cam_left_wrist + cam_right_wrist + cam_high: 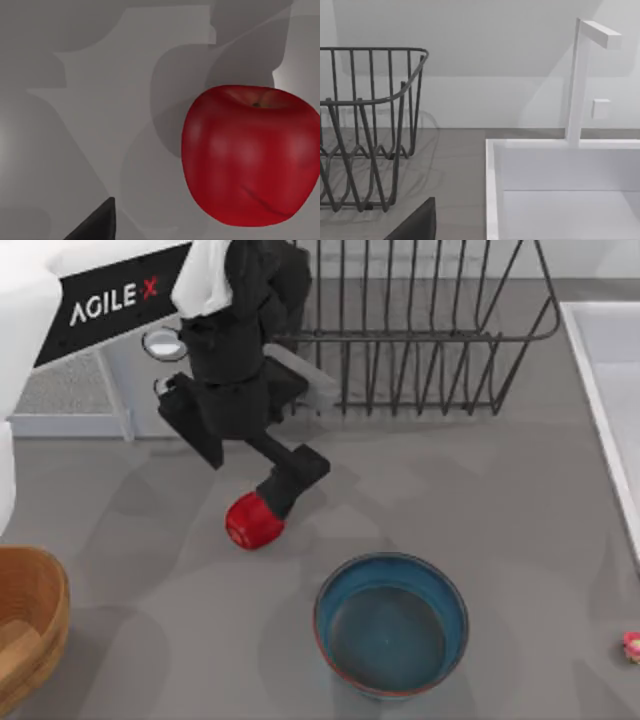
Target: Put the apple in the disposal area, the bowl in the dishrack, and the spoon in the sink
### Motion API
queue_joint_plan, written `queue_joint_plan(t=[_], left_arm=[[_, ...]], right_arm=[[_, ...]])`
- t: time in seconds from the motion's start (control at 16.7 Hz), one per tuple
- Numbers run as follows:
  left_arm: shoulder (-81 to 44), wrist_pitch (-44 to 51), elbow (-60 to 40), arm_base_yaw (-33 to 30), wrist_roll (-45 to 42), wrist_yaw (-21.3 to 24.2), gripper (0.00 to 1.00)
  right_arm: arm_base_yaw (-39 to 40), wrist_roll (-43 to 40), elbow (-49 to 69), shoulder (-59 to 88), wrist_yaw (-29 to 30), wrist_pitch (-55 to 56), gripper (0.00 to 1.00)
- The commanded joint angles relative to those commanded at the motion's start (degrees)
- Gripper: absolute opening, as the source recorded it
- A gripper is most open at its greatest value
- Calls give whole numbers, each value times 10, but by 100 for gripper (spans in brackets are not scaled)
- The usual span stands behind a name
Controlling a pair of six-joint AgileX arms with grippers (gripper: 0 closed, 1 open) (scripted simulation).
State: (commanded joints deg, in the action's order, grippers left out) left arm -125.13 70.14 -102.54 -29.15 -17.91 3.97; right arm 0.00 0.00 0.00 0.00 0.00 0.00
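Observation:
The red apple lies on the grey table left of centre and looms large in the left wrist view. My left gripper hangs open right over its far side, one dark fingertip beside it. The teal-blue bowl stands near the front, right of the apple. At the front left corner is the tan wooden disposal area. The dark wire dishrack stands at the back. Along the right edge runs the white sink, and the tiny pink spoon lies in front of it.
A white microwave with a round knob stands at the back left, under my left arm. From my parked right arm, one fingertip shows before the dishrack, the sink and its white tap.

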Motion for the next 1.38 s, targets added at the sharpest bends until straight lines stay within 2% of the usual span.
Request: queue_joint_plan(t=[0.24,0.6,0.9,1.38], left_arm=[[-2,-11,11,1,0,0,100],[-32,-128,93,-5,4,1,100],[-37,-141,103,-6,5,1,100],[-37,-141,103,-6,5,1,40]], right_arm=[[0,0,0,0,0,0,100],[0,0,0,0,0,0,100],[0,0,0,0,0,0,100],[0,0,0,0,0,0,100]])
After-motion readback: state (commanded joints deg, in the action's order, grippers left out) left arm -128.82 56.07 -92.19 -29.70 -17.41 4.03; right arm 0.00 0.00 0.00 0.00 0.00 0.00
